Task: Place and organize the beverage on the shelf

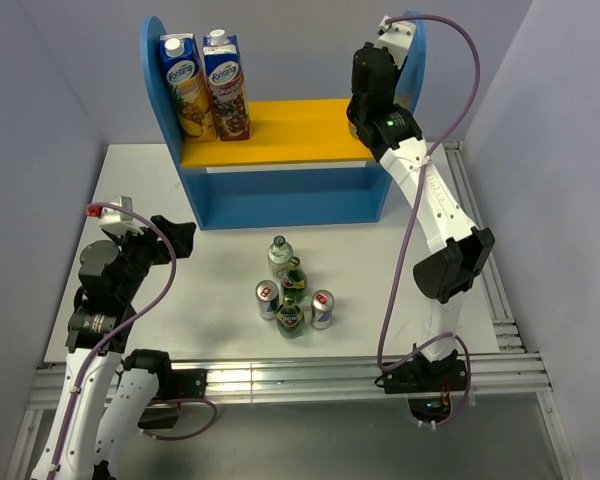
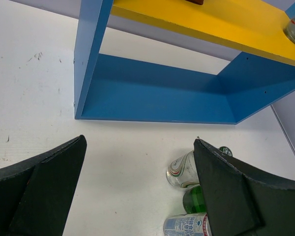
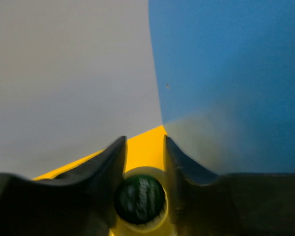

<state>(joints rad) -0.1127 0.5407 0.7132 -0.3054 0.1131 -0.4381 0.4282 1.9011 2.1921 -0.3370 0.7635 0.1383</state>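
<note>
The drinks (image 1: 291, 300) are small: clear yellowish glass bottles with green caps, dark green glass bottles, and slim silver-blue cans with red tops. I count six in all, two of each kind.

Five stand bunched together on the white table (image 1: 145, 195) in front of the blue shelf (image 1: 280, 195). There is one clear bottle (image 1: 280, 255) at the back and two green bottles (image 1: 294, 278) (image 1: 291, 318) in a line before it. Two cans (image 1: 268, 298) (image 1: 322, 308) flank them, one on each side.

The sixth, the second clear bottle (image 3: 139, 199), stands on the right end of the shelf's yellow board, close to the blue side panel. The right gripper (image 3: 143, 142) is pinching its top. Two tall juice cartons (image 1: 185, 85) (image 1: 227, 82) stand at the board's left end.

The left gripper (image 2: 139, 142) hangs over the table's left side, fingers spread wide, holding nothing.
</note>
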